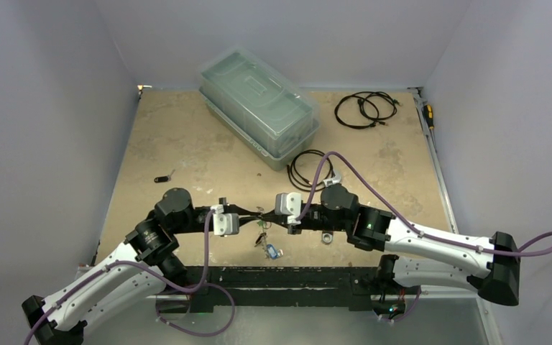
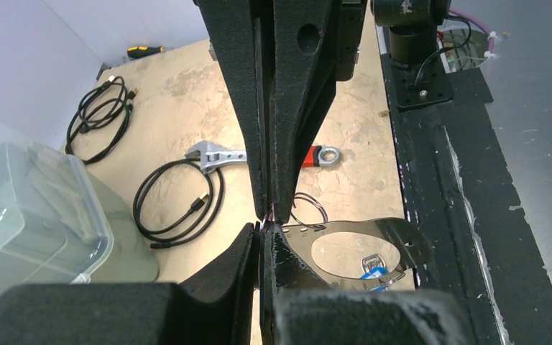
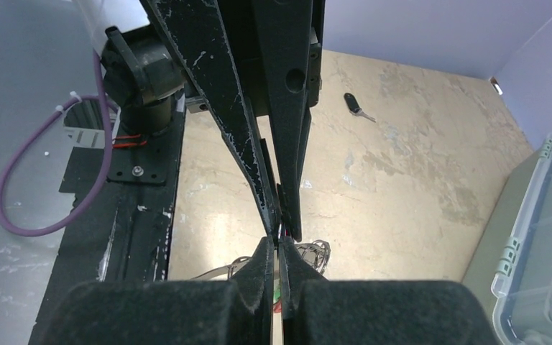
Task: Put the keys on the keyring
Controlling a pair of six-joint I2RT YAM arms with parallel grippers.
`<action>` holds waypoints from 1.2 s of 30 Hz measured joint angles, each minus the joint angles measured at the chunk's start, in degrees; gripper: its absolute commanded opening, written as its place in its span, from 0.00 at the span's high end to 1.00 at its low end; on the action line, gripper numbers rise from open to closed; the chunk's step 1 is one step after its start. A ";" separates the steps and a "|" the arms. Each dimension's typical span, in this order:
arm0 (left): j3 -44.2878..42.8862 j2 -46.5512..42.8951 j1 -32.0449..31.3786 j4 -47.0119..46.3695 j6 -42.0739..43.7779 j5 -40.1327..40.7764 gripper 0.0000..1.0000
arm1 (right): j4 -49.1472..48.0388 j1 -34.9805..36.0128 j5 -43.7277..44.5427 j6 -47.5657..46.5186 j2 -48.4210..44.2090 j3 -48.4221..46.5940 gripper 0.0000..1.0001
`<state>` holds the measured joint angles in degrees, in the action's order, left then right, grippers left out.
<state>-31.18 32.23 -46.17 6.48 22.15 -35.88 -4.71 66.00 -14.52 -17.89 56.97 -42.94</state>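
My two grippers meet tip to tip over the near middle of the table. The left gripper (image 1: pixel 256 210) (image 2: pixel 264 230) is shut on the keyring (image 2: pixel 402 241), a thin shiny metal loop that juts out to the right of its fingers. A blue-tagged key (image 2: pixel 374 272) (image 1: pixel 272 251) hangs from the keyring. The right gripper (image 1: pixel 268 213) (image 3: pixel 279 243) is shut, with green and red key tags (image 3: pixel 281 287) showing between its fingers. Small wire rings (image 3: pixel 318 251) hang beside the tips. A black-tagged key (image 1: pixel 162 178) (image 3: pixel 353 104) lies alone on the table at the left.
A clear lidded plastic box (image 1: pixel 259 100) stands at the back. Black coiled cables lie at the back right (image 1: pixel 365 109) and in the middle (image 1: pixel 309 169). The red-handled wrench (image 2: pixel 219 157) lies near the right arm. A screwdriver (image 1: pixel 428 115) lies at the right edge.
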 measured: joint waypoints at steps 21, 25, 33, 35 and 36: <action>-4.46 -2.19 -0.74 1.88 0.83 1.20 0.53 | -8.72 0.11 7.52 -1.70 -11.74 7.87 1.00; -4.61 -2.16 -0.74 2.58 -2.12 3.89 0.55 | -12.37 0.11 7.61 -1.68 -15.34 10.36 1.00; -3.69 0.20 -0.74 1.44 -13.73 10.12 0.64 | -20.22 0.26 7.50 -1.22 -24.30 16.65 1.00; -2.56 1.05 -0.74 0.33 -16.79 10.84 0.65 | -21.66 0.26 7.39 -1.01 -25.83 17.20 1.00; -1.92 1.49 -0.74 -0.24 -18.03 10.97 0.65 | -22.32 0.26 7.30 -0.81 -26.43 17.33 1.00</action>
<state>-33.10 33.71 -46.92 6.24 4.12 -24.91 -27.03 66.26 -7.22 -18.70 30.55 -25.61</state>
